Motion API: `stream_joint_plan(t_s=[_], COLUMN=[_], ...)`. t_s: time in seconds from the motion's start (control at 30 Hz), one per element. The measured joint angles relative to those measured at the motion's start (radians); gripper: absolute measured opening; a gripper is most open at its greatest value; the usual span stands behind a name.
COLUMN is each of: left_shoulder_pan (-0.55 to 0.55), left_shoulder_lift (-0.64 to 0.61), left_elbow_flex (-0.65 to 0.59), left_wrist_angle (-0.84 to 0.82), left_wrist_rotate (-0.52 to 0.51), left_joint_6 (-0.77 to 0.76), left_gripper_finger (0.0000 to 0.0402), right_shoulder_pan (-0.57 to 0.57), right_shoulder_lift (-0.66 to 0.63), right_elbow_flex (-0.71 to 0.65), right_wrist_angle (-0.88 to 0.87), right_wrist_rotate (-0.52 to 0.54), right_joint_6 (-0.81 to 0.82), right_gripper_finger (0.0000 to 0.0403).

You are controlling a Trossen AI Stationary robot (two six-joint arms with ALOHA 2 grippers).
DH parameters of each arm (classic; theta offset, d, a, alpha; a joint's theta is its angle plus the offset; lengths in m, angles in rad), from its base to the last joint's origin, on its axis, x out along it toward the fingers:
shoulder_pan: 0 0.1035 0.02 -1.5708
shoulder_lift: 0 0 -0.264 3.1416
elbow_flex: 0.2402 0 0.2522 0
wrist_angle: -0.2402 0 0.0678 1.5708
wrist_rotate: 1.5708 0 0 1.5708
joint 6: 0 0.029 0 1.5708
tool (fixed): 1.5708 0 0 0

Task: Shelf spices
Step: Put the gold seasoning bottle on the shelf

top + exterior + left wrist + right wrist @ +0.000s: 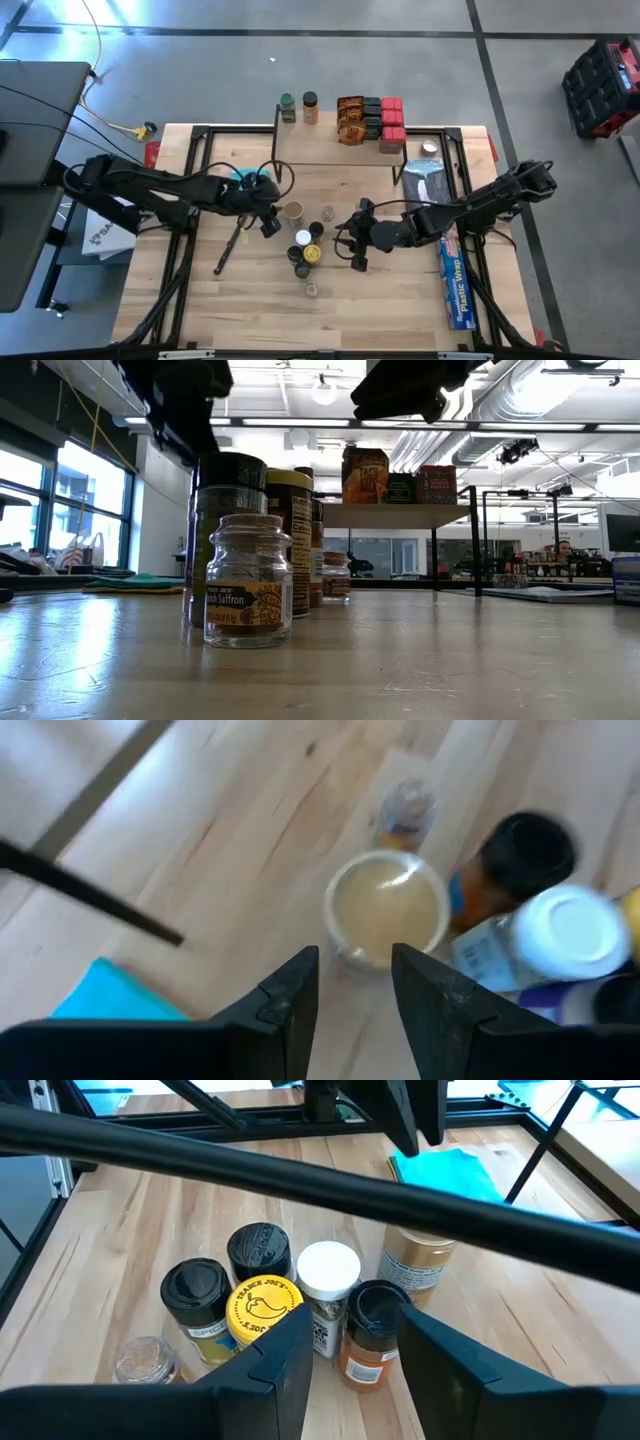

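The left gripper [270, 222] hangs over the middle of the worktop [180, 290], just beside a tan jar [294, 211]; in the left wrist view its jaws stand a little apart with nothing between them, their tips just short of that jar [386, 908]. The right gripper [357, 252] is well above the worktop on the other side of the jar cluster, jaws likewise parted and empty, pointing toward the group. That group sits near the centre of the worktop: a white-lidded jar [329, 1270], a yellow-lidded jar [264, 1308], several black-lidded jars [259, 1245], and a small clear saffron jar [247, 581] nearest the front edge. The shelf [335, 152] stands at the far side of the worktop, and along its back edge sit a green-lidded jar [288, 101], a dark-lidded jar [310, 101], orange-brown packets [350, 119], dark boxes [372, 116] and red boxes [392, 118]. A teal cloth [445, 1170] lies by the left arm, partly hidden under it. A blue plastic-wrap box [454, 280] lies along the right edge of the worktop, under the right arm.
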Motion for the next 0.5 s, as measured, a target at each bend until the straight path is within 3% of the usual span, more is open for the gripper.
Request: stream_joint_plan(t_s=[0.2,0.5], left_shoulder_pan=[-0.034,-0.001], left_shoulder_lift=[0.01,0.09], left_elbow_flex=[-0.044,-0.13], left_wrist_angle=[0.194,0.399], left_wrist_rotate=[0.017,0.069], left_joint_6=[0.139,0.217], left_gripper_finger=[0.0151,0.0287], right_shoulder_pan=[0.0,0.0], right_shoulder_lift=[0.0,0.0], right_elbow_flex=[0.0,-0.004], right_wrist_angle=[0.001,-0.006], right_wrist_rotate=[0.0,0.0], right_joint_6=[0.003,0.018], right_gripper_finger=[0.014,0.014])
